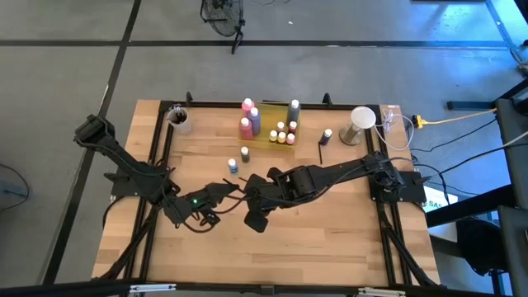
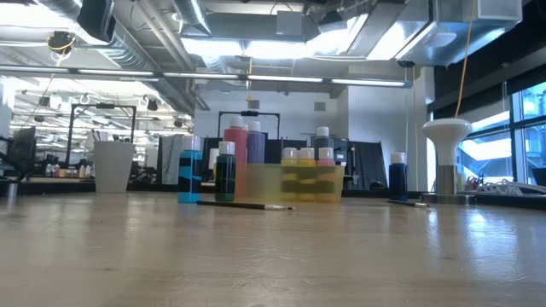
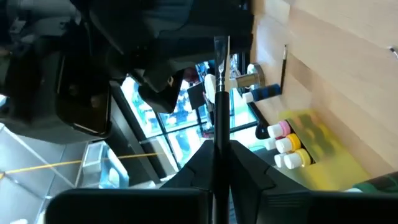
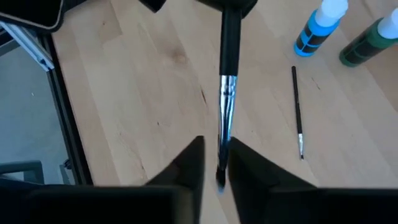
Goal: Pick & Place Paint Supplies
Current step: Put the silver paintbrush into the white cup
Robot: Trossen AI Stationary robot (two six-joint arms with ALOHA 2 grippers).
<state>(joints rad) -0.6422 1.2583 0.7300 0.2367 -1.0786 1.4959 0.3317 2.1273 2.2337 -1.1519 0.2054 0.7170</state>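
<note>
A thin dark brush (image 4: 229,50) with a silver ferrule hangs in the air above the middle of the table, between my two grippers. My left gripper (image 3: 219,146) reaches in from the table's left (image 1: 224,192) and is shut on it. My right gripper (image 4: 216,158) slants down from the right (image 1: 250,195), slightly open. Its fingers stand on either side of the brush's bristle end (image 4: 222,168). Another brush (image 4: 297,112) lies flat on the wood by a blue bottle (image 4: 320,28) and a green bottle (image 4: 373,40). My left gripper pinches the brush's black handle (image 3: 218,127) between its two fingers. It comes in about level from the table's left, and the brush runs straight on ahead of the fingers. The brush is clear of the table, its ferrule (image 3: 221,46) pointing toward my right gripper.
At the back stands a yellow tray (image 1: 266,137) with small white-capped bottles, beside pink (image 1: 246,125), purple (image 1: 254,118) and grey (image 1: 294,110) squeeze bottles. A cup (image 1: 179,120) is back left, a pale cup (image 1: 360,124) back right. A dark bottle (image 1: 327,134) and a brush (image 1: 320,151) lie between.
</note>
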